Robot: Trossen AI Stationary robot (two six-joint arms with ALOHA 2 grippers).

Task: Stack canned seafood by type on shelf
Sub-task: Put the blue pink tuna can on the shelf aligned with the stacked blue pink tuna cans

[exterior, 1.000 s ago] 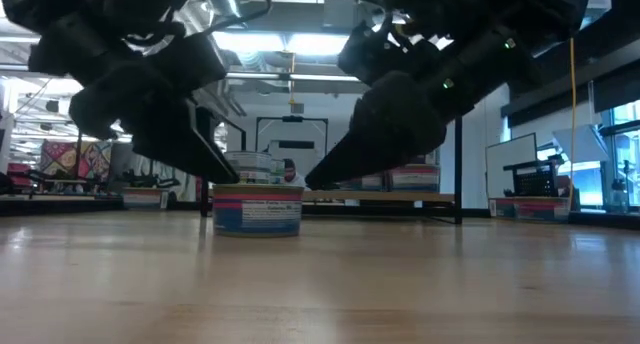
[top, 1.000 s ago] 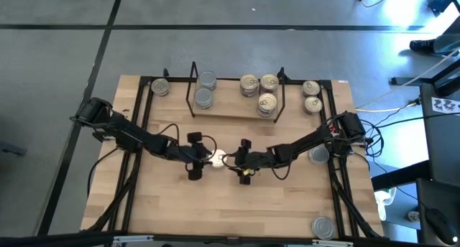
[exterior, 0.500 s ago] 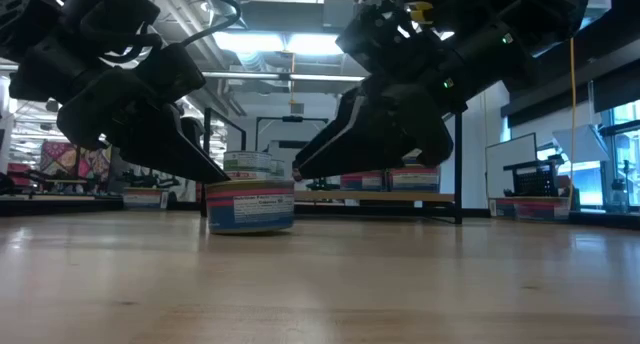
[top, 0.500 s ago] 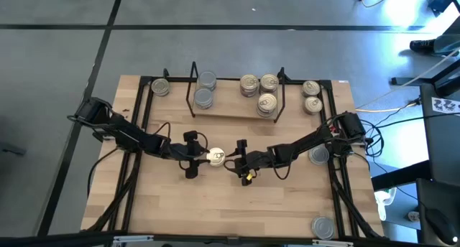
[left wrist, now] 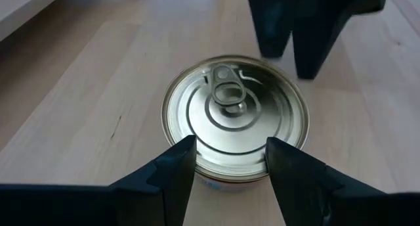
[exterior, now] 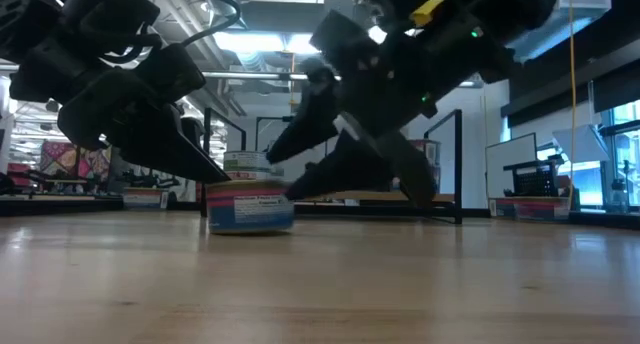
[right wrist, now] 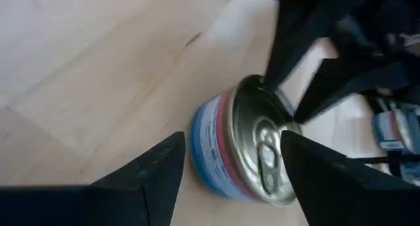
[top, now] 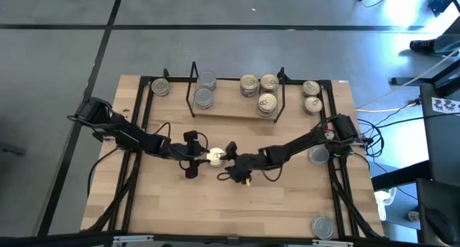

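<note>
Right tool point(top: 231, 149) has swung round and tilted over in the last second, its open fingers now angled at the pull-ring tin point(top: 215, 156) just beside them. Left tool point(top: 195, 155) hasn't shifted, fingers spread, tips at the tin's near edge, not gripping. Tin sits on the worktop point(top: 287, 204) between both tools, shelf point(top: 230, 107) well beyond. Looks like a handover: right tool lining up the pick.

One pull-ring tin point(top: 214, 156) stands on the tabletop point(top: 287, 204) between the left gripper point(top: 192, 157) and the right gripper point(top: 231, 155). Beyond both grippers, the shelf point(top: 230, 110) carries stacked tins point(top: 203, 98).
</note>
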